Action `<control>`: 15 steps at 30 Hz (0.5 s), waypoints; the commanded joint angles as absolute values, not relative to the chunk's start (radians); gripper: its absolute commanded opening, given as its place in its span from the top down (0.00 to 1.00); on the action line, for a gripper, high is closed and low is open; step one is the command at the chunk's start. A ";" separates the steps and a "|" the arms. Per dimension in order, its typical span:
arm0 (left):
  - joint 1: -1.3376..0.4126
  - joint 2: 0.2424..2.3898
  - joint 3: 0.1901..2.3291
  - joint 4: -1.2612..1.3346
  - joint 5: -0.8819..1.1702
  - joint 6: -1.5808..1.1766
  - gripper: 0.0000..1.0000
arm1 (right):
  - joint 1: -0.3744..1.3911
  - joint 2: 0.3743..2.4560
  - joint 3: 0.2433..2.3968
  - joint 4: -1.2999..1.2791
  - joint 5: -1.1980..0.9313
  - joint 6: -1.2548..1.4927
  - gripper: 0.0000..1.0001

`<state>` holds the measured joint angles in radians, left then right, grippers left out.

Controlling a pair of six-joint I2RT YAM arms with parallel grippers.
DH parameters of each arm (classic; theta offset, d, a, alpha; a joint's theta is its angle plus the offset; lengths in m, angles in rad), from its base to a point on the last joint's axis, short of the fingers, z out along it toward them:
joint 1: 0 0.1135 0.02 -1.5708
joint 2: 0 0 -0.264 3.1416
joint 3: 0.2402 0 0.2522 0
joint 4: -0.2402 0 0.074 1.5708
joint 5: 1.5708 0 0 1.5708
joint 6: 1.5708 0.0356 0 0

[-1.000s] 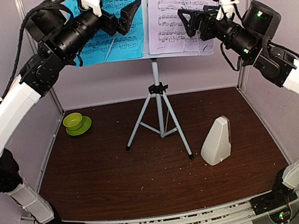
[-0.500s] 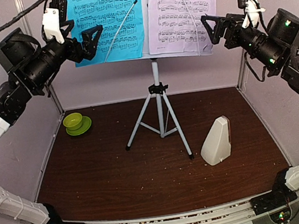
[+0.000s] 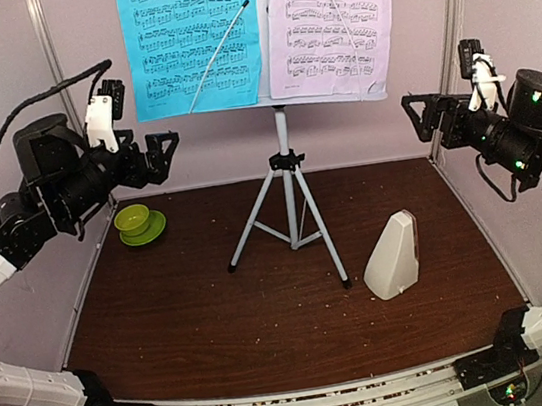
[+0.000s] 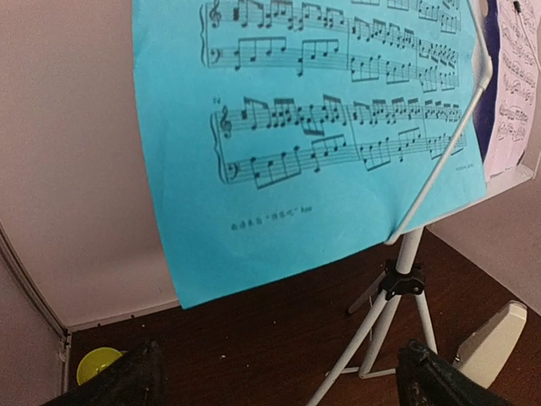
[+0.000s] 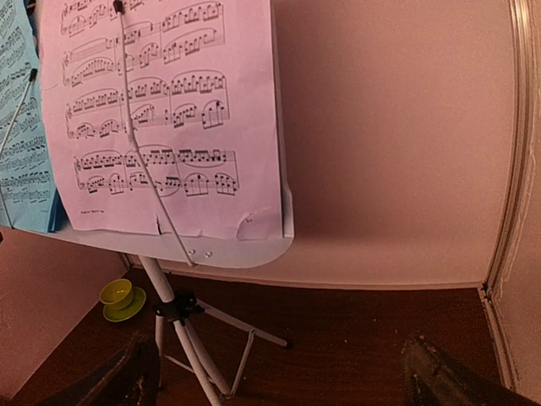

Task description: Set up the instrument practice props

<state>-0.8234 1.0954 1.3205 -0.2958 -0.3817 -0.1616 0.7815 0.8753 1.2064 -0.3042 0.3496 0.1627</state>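
Dark brown wood covers the table (image 3: 218,331), which is scattered with pale crumbs (image 3: 270,339) and closed in by pale lilac walls (image 3: 78,48).

At the centre back of the top view stands the music stand (image 3: 292,210), its silver tripod spread on the wood. Its white ledge at the top of the frame carries two sheets side by side. The cyan page (image 3: 192,32) is on the left and the lilac page (image 3: 330,13) on the right, each upright and crossed by a thin wire arm (image 3: 220,54).

The cream metronome (image 3: 393,257) stands upright at lower right of centre, near the tripod's right foot but apart from it.

At the left edge a lime-green bowl (image 3: 133,218) sits in its matching saucer (image 3: 149,232). What shows of its inside is plain green.

The left gripper (image 3: 165,155) hangs in the air at mid-left, above the bowl and below the cyan page's left corner. Its jaws are spread wide and touch neither. The right gripper (image 3: 419,120) hangs at mid-right, off the lilac page's lower right corner, jaws equally wide and released. In each wrist view only the dark fingertips show, far apart at the bottom corners.
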 commanded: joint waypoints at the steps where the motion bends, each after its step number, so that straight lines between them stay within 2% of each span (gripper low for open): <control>1: -0.816 1.086 1.278 -0.365 -0.394 -0.275 0.02 | 0.789 0.833 1.133 -0.449 0.401 0.318 0.00; 8: -0.816 1.071 1.174 -0.416 -0.325 -0.348 0.02 | 0.788 0.845 1.020 -0.536 0.335 0.327 0.00; 12: -0.816 1.071 1.111 -0.396 -0.274 -0.339 0.02 | 0.777 0.889 1.015 -0.609 0.209 0.248 0.00; 15: -0.816 1.091 1.105 -0.410 -0.265 -0.342 0.02 | 0.736 0.937 1.057 -0.708 0.226 0.297 0.00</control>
<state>-0.8234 1.0863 1.1152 -0.4294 -0.3099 -0.3237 0.7723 0.8959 1.0187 -0.5694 0.2672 0.2825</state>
